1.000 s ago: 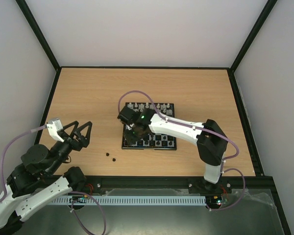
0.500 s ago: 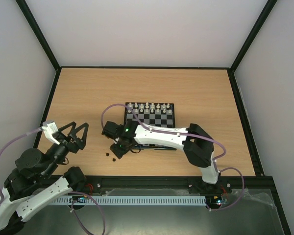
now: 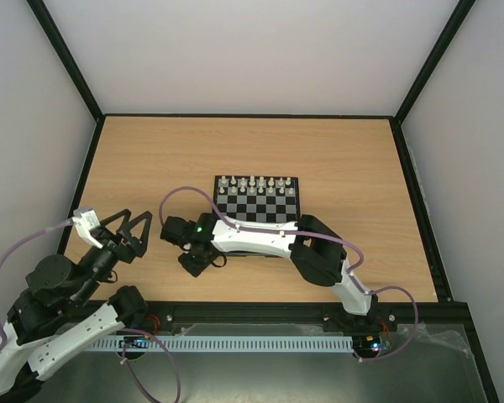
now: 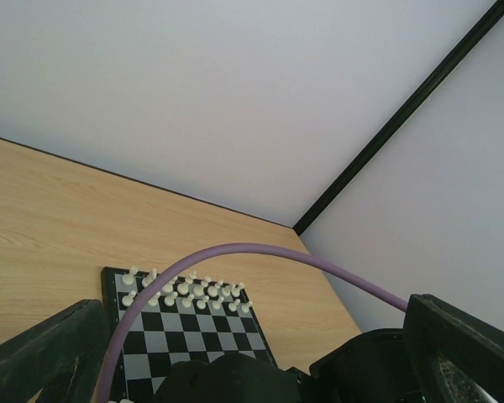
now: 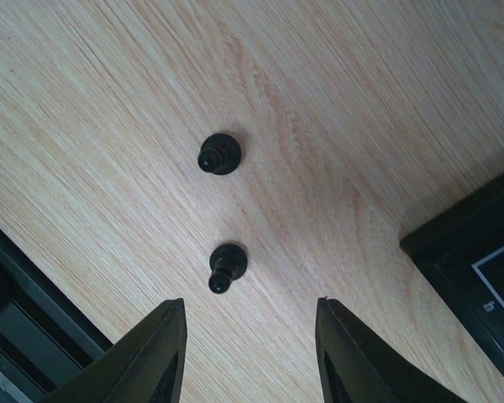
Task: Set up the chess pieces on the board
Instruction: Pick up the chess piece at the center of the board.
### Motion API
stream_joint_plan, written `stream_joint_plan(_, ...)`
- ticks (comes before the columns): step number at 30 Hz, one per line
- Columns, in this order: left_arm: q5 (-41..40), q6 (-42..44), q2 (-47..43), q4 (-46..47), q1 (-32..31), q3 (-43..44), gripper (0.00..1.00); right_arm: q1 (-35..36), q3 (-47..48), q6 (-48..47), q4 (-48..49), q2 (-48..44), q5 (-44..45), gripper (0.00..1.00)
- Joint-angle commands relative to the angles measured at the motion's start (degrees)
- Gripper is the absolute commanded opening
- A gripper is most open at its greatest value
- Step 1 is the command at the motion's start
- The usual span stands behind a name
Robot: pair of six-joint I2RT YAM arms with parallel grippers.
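Two tiny black chess pieces lie loose on the wood in the right wrist view, one (image 5: 219,154) farther off and one (image 5: 227,265) just ahead of the fingertips. My right gripper (image 5: 250,336) hovers over them, open, with nothing between its fingers. From above, that gripper (image 3: 193,257) sits left of the board (image 3: 279,207) and hides both pieces. The board's near rows are covered by the right arm. My left gripper (image 3: 132,228) stands open and empty near the table's left edge, well away from the board.
White pieces (image 3: 256,185) fill the board's two far rows, also visible as white pieces (image 4: 185,290) from the left wrist. A board corner (image 5: 479,269) shows at the right. The black table-edge rail (image 5: 17,311) shows at the lower left. A purple cable (image 4: 260,252) arcs across.
The right arm has swung from above the board's near-left corner to the table left of it, over the two loose black pieces. Its jaws have narrowed slightly. The left gripper drew back a little.
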Motion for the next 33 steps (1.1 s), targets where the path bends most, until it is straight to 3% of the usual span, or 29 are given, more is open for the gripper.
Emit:
stream_joint_plan(1, 0.24, 1.00, -0.71, 1.77, -0.28, -0.41, 0.99, 1.00, 3.16, -0.57, -4.87, 2.80, 0.21, 0.43)
stream_joint_plan(33, 0.42, 1.13, -0.72, 1.86, -0.29, -0.39, 0.99, 1.76, 7.17, -1.64, -6.54, 8.29, -0.98, 0.18)
